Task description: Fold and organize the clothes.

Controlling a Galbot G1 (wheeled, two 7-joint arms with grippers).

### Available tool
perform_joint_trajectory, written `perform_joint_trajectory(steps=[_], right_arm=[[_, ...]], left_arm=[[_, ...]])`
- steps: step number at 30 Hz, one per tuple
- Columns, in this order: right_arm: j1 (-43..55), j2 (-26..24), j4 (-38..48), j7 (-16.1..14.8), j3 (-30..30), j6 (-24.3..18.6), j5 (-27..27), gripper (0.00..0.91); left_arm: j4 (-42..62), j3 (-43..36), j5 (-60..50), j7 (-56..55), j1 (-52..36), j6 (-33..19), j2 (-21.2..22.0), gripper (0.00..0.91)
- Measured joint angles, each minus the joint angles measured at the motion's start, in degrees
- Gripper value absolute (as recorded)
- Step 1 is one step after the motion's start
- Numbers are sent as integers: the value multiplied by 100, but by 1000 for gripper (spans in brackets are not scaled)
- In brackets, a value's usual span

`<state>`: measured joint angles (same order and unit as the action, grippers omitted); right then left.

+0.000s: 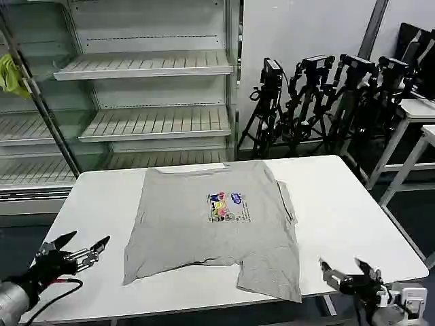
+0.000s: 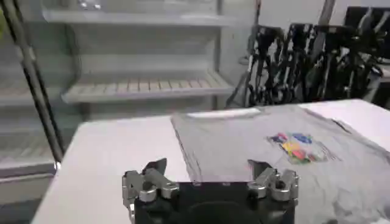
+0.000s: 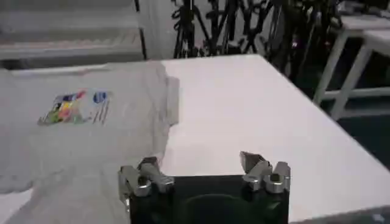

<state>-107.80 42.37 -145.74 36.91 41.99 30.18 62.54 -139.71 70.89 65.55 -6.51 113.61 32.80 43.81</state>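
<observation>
A light grey T-shirt lies spread on the white table, print side up, its multicoloured chest print near the middle and its collar toward the right edge. The shirt also lies ahead in the left wrist view and the shirt in the right wrist view. My left gripper hovers open over the table's near left corner, clear of the hem. My right gripper is open at the near right edge, beside the shirt's near right corner. Nothing is between either pair of fingers.
Empty white shelving stands behind the table, with a yellow-green cloth hanging at its far left. Black tripods crowd the back right, beside another white table. Bare tabletop lies on both sides of the shirt.
</observation>
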Motion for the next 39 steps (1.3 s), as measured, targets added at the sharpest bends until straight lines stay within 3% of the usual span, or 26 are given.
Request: perform_joint_trajectory(steps=[24,39], right_arm=[[607,238,-11,-32,-1517,-4,-614,907],[578,288,-24,3,-1647,-39,-866,907]], left_arm=[[565,-1078,-773,99,-73,15,193,907],[997,-1934,-1127,211,-646,15,157,907]])
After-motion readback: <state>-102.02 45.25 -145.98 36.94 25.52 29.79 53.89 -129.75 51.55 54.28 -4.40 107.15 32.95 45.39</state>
